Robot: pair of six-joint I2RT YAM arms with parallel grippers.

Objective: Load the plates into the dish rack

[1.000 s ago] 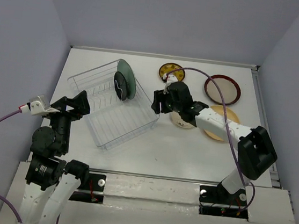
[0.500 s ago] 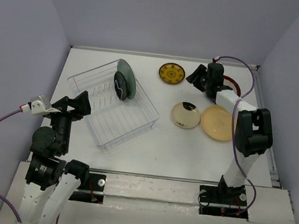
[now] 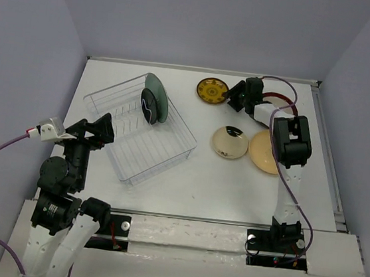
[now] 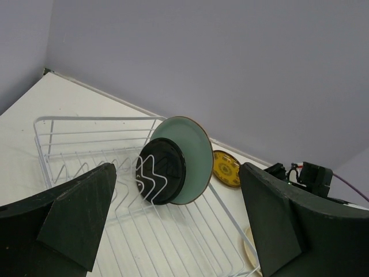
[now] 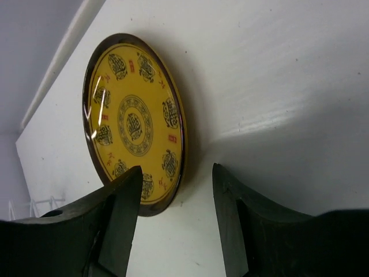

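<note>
Upper centre: right gripper [image 3: 235, 97], jaws open and empty, at rim of flat-lying yellow plate [image 3: 212, 90]; risk of slipping off thin edge, shoving plate away; left gripper [image 4: 179, 225] likewise open, empty.

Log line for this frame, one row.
right gripper: open at yellow patterned plate rim, no grasp | left gripper: open, beside dish rack | racked upright: mint-green plate, black plate | step: pick pending

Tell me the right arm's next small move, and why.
Probably ease the right gripper forward until its open fingers straddle the yellow patterned plate at its rim: the plate lies flat on the table, ungrasped, just ahead of the fingertips.
</note>
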